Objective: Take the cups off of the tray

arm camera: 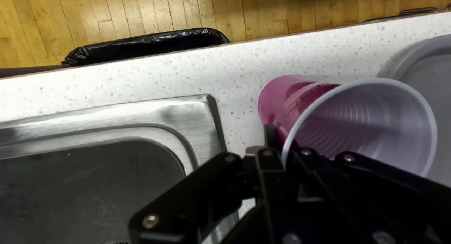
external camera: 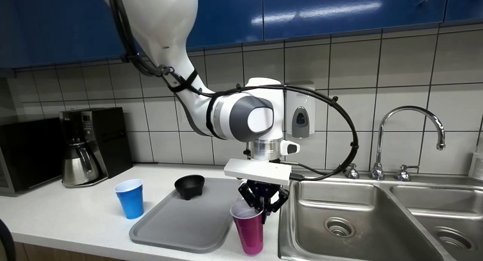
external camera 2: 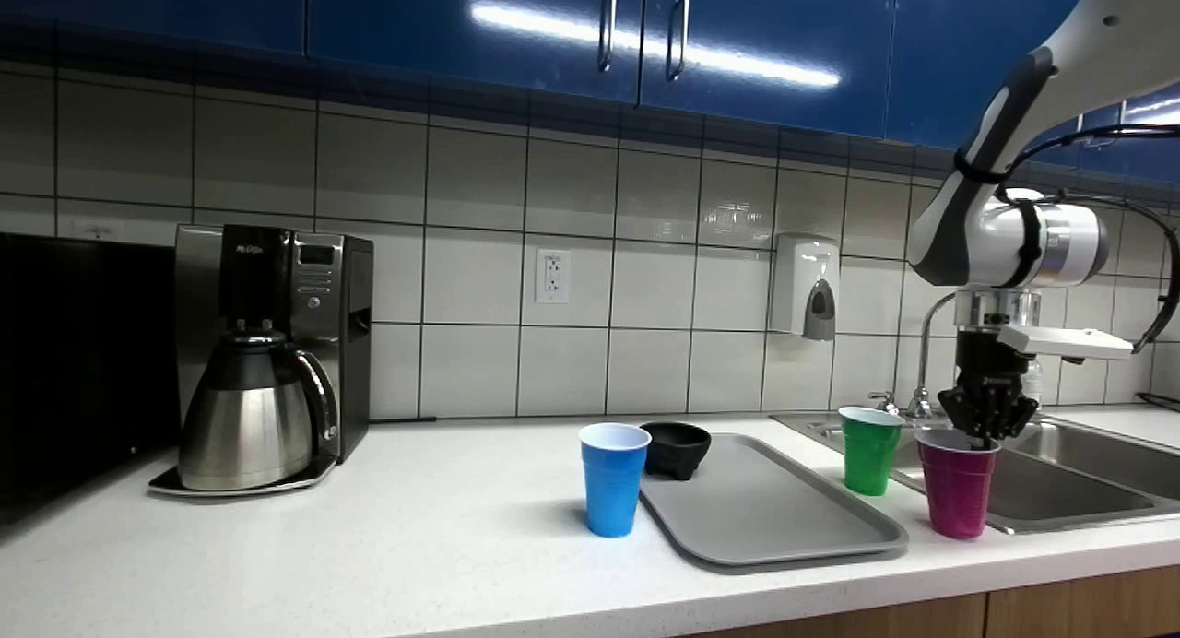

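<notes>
Gripper [external camera: 262, 211] is clamped on the wall of the pink cup [external camera: 249, 232], between tray [external camera: 192, 223] and sink [external camera: 332, 200]; blue cup [external camera: 131, 201] and green cup [external camera 2: 869, 455] stand off the tray; black bowl [external camera: 189, 186] rests on it.

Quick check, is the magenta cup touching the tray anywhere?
Apart. In an exterior view, a strip of white counter shows between the magenta plastic cup and the grey tray.

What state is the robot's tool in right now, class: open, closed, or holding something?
Tool: closed, holding the magenta cup by its rim.
</notes>
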You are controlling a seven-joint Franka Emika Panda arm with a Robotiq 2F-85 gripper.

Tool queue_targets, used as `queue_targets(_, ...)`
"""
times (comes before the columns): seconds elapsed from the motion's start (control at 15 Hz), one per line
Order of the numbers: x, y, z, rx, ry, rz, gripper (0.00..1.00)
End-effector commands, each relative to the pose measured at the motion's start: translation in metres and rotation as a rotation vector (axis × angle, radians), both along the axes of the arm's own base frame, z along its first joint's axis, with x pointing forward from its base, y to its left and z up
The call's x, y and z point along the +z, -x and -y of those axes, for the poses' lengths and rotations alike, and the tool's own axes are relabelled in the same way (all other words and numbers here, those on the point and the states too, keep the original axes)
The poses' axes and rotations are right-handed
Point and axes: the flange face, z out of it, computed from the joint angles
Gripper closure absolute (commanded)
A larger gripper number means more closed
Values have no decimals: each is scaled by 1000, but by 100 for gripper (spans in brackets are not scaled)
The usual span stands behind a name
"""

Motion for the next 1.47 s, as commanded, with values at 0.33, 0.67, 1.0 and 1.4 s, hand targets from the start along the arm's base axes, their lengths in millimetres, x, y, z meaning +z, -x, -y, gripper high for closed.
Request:
queue_targets(0.33,9,-13,0,-24,7,20,41)
queue_targets(0.67,25,-20,4,-22,28,48,3)
queue_targets(1.0,57,-31,5,-12,41,98,0)
queue_targets(1.4,84,-33,-17,27,32,98,0)
